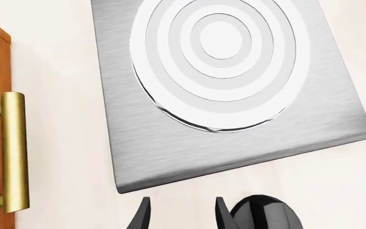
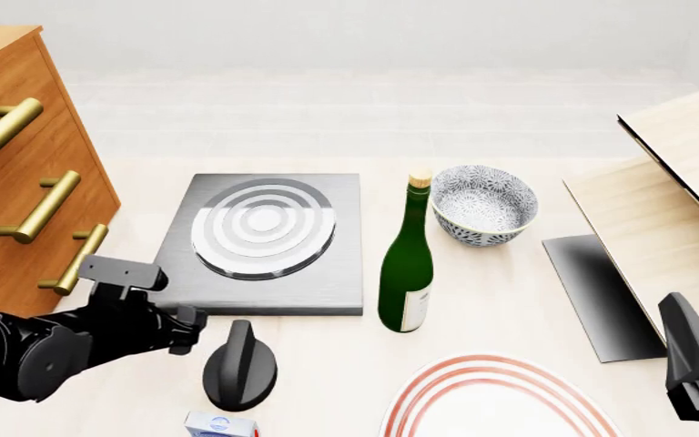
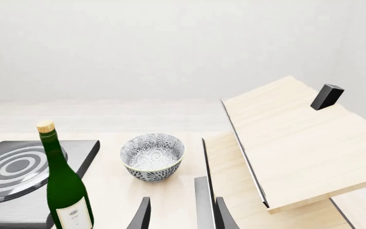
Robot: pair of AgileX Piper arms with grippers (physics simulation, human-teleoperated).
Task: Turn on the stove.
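Flat square dark-grey metal stove slab w/ silver concentric rings (image 2: pixel 270 244) lies mid-surface; its small black round ridged knob (image 2: pixel 240 366) sits apart, just in front of the slab. Left end effector (image 1: pixel 181 214) hovers beside the knob, fingers parted, holding nothing, prob. lining up to grip the ridge. Right end effector (image 3: pixel 181 214) idles away, open, empty.
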